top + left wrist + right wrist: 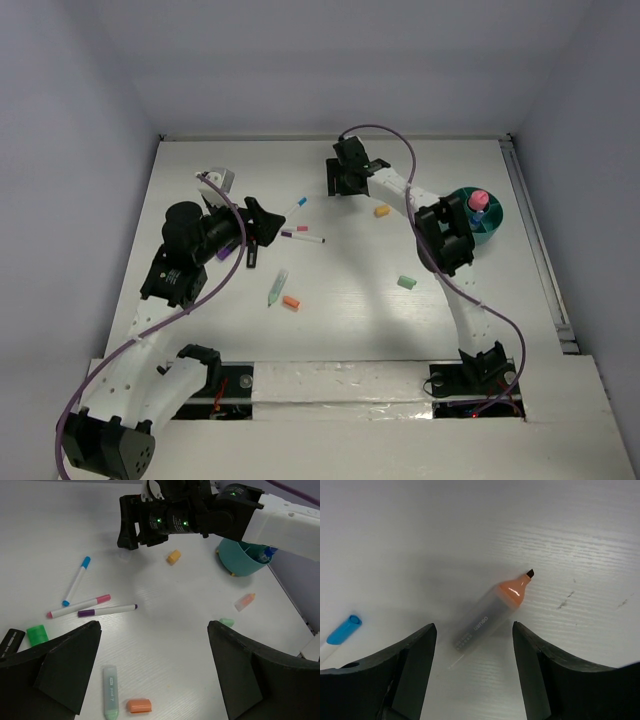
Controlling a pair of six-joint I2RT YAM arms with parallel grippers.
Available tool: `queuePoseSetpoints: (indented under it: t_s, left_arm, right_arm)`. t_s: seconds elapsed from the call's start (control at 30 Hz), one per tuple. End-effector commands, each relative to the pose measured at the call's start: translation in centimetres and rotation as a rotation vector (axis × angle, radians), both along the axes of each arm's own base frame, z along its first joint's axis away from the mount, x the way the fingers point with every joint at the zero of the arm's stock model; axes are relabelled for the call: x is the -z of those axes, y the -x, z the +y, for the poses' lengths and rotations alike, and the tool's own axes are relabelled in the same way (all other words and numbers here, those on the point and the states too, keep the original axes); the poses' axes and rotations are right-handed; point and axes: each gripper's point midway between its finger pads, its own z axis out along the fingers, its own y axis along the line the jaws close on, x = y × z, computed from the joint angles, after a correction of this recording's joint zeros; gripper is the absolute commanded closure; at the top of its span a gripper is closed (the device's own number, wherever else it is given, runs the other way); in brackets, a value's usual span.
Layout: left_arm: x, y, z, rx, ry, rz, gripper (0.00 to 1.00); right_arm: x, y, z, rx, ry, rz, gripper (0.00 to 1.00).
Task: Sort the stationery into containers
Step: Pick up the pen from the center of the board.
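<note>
Barely started: one pink-topped piece (479, 199) in the teal holder (490, 235) at the right edge of the tabletop (350, 330), markers (302, 238), erasers (406, 282), green pen (277, 287) loose; left gripper (154, 625), right gripper (474, 630) spread, empty

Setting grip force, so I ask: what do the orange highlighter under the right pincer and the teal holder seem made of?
Orange highlighter: frosted, translucent plastic barrel, print showing on it; the dark chisel tip looks like felt. Teal holder: likely smooth opaque plastic, going by its even colour and soft sheen.
</note>
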Motion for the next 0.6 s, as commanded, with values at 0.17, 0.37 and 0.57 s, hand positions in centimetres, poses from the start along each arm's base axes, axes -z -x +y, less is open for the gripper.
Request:
queuePoseSetpoints:
  t_s: [0.17,0.37,0.57]
  left_arm:
    - [-0.8,0.5,-0.3,0.028,0.01,-0.041,0.14]
    - [-0.9,0.6,-0.3,0.028,0.011,-0.044,0.14]
    - [-0.8,0.5,-0.3,0.025,0.011,-0.042,0.14]
  right_arm:
    - [1.1,-1.8,0.2,0.045,0.007,0.004,0.35]
    - [2.7,-1.7,0.1,0.035,0.033,0.035,0.5]
    - [3.8,-1.6,-0.8,0.026,0.1,0.048,0.53]
